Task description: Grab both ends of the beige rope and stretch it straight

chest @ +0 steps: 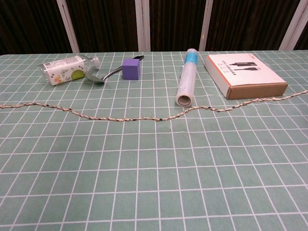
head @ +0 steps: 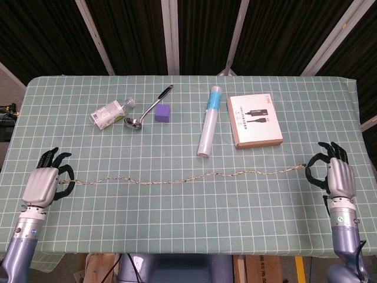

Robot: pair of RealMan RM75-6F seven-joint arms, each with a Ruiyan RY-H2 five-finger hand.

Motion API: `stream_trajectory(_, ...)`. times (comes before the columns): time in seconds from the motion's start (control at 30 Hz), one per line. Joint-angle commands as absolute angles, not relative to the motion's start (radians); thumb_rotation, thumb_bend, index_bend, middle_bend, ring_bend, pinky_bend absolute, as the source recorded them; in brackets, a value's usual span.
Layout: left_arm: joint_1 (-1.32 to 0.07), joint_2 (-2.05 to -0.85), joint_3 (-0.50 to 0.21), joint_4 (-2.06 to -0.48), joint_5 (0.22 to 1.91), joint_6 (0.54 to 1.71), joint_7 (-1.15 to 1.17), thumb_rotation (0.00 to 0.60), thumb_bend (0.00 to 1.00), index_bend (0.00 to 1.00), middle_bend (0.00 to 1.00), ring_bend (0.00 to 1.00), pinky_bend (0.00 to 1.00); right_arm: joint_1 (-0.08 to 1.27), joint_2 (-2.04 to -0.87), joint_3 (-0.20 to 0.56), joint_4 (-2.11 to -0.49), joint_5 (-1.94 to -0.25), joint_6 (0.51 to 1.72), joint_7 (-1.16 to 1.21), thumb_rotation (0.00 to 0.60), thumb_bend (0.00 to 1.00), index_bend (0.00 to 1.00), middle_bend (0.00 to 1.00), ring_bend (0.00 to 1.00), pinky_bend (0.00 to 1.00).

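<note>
On the green checked table (head: 188, 218), the thin beige braided rope (head: 188, 176), pinched at its ends by the left hand (head: 42, 184) and right hand (head: 339, 177), should be drawn outward evenly until its slight waves vanish.

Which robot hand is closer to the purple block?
The left hand. The purple block sits left of the table's middle, so it lies up and inward from the left hand, while the right hand is far across by the opposite edge.
</note>
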State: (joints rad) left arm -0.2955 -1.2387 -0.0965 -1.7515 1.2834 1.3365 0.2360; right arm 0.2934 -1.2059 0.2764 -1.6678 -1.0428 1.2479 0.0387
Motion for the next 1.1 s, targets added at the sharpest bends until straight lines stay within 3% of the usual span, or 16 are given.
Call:
stream_trajectory(0.03, -0.296, -1.246, -0.094, -1.746, 1.285, 1.332, 0.237, 0.600, 0.52, 0.62, 0.18, 0.00, 0.00, 0.291, -1.204, 0.278, -1.662, -1.039, 1.247, 0.040, 0.600, 0.48, 0.70, 0.20, 0.00, 0.00)
stream_trajectory(1.1, -0.321, -1.378, -0.084, -1.648, 1.252, 1.281, 0.325, 0.600, 0.52, 0.62, 0.18, 0.00, 0.00, 0.266, -1.237, 0.265, -1.531, -0.989, 1.216, 0.043, 0.600, 0.48, 0.70, 0.20, 0.00, 0.00)
